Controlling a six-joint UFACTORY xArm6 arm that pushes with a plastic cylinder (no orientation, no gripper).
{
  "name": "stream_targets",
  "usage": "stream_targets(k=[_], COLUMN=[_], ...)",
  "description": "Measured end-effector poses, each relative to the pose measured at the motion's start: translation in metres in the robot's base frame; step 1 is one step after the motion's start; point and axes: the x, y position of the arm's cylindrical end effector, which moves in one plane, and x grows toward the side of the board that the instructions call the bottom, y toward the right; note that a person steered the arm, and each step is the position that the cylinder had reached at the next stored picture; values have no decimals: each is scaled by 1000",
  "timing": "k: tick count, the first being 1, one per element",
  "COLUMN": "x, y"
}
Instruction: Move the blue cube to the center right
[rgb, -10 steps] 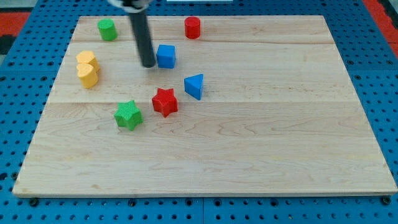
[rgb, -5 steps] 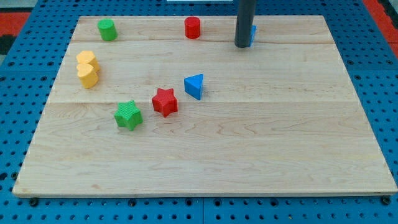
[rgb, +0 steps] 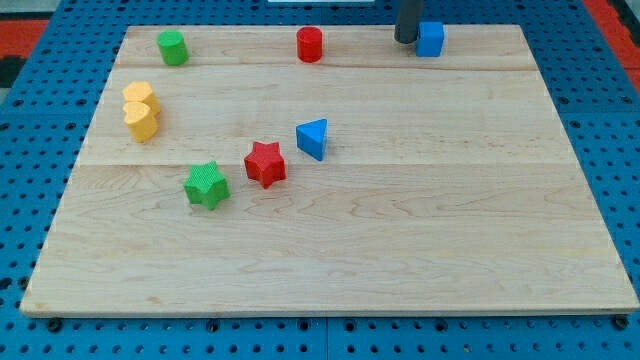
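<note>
Wooden board (rgb: 400, 250): 2 blue, 2 red, 2 green, 2 yellow blocks; my tip (rgb: 405, 40) touching blue cube (rgb: 431, 39).

You get bright, even light over the pale wooden desk (rgb: 400, 230), with no glare on the wood. Shadows are faint and soft, hugging each block's base, as under the red star-shaped block (rgb: 265, 163). Focus is sharp from edge to edge, without visible blur.

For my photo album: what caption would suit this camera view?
My tip rests at the left side of the blue cube, near the wooden board's top edge.
</note>
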Motion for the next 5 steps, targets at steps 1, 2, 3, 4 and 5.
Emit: stream_targets(k=[1,2,3,4,5], x=[11,11,17,22,24], y=[-1,-1,-2,-21,-35])
